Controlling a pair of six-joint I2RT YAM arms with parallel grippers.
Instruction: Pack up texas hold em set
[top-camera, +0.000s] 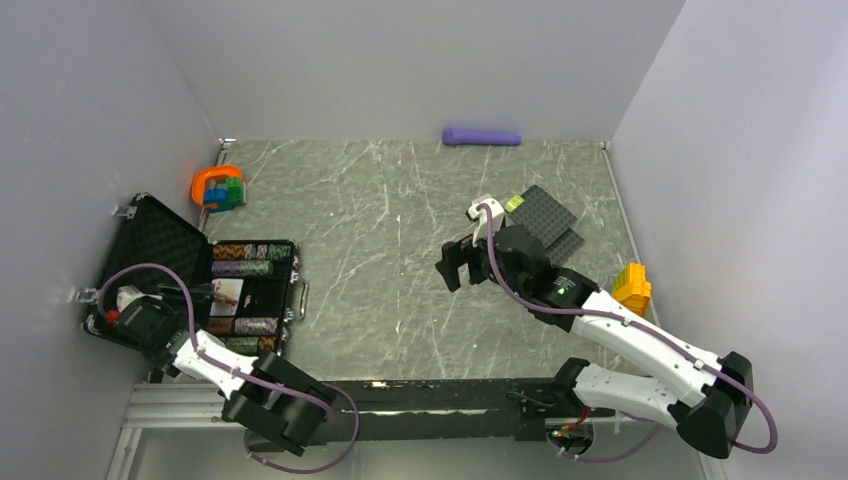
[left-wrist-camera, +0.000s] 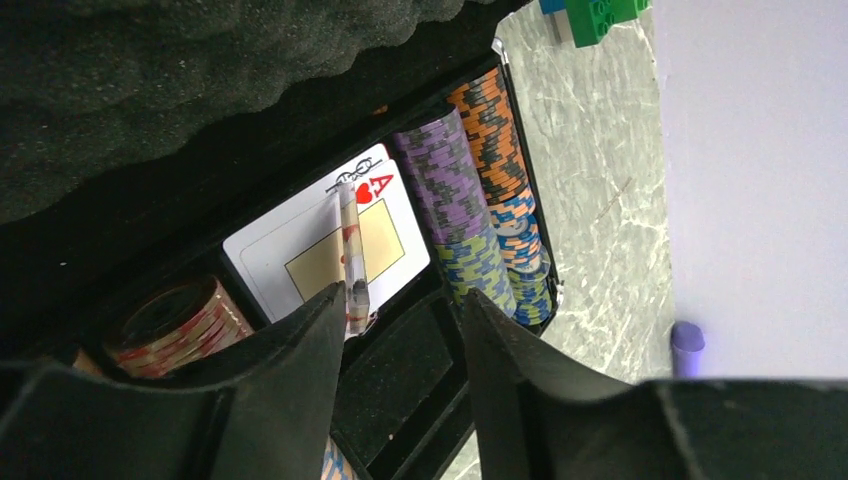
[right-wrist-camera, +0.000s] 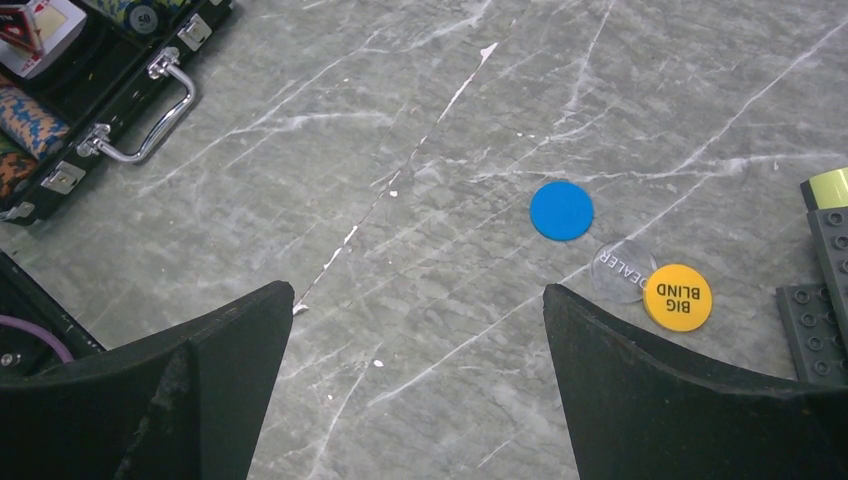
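Your right hand (right-wrist-camera: 417, 292) is hovering over the marbled worktop (right-wrist-camera: 430, 120) with its fingers (right-wrist-camera: 220, 370) spread wide. A blue disc (right-wrist-camera: 561, 211) is lying ahead of the gap. Just beside it, a clear DEALER disc (right-wrist-camera: 615, 268) is touching a yellow BIG BLIND disc (right-wrist-camera: 678, 297). The open case (right-wrist-camera: 120, 75) is sitting well apart at upper left, and black studded plates (right-wrist-camera: 815, 305) are showing at the right edge.

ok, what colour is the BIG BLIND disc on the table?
The BIG BLIND disc is yellow with black lettering. It shows best in the right wrist view.
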